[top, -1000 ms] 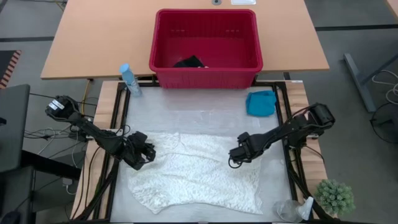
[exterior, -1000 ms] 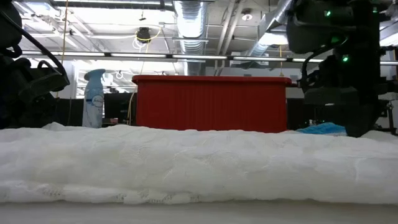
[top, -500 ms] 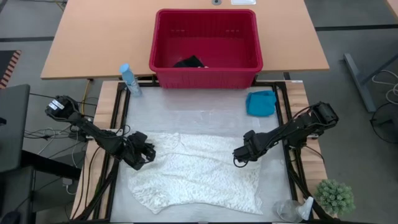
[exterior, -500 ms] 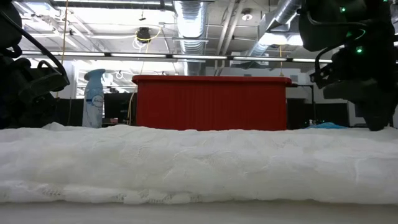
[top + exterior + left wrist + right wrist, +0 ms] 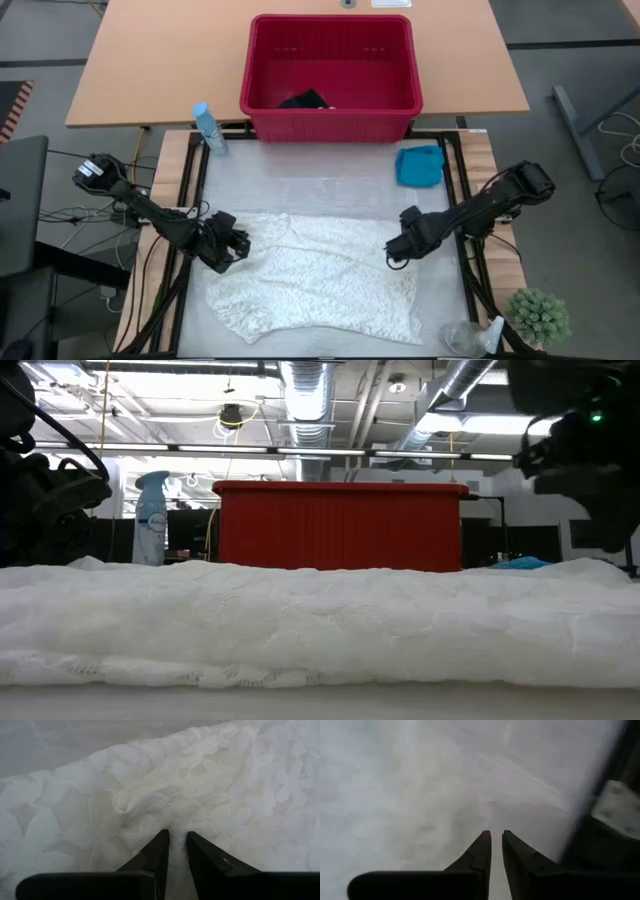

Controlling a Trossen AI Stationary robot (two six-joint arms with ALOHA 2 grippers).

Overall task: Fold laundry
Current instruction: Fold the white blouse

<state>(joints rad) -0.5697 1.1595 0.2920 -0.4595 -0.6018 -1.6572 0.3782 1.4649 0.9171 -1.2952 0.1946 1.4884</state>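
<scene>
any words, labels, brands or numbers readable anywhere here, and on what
None can be read.
The spray bottle beside the red basket has a label, too small to read.
A white card at the wooden table's far edge: too small to read.
The lacy cloth carries no text.

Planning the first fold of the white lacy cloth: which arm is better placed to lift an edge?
Probably left: the left gripper sits on the cream-white lacy cloth. The right gripper is off its edge, over the bare table.

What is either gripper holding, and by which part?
Left gripper pinches the cream lacy cloth at its left edge; right gripper holds nothing.
</scene>
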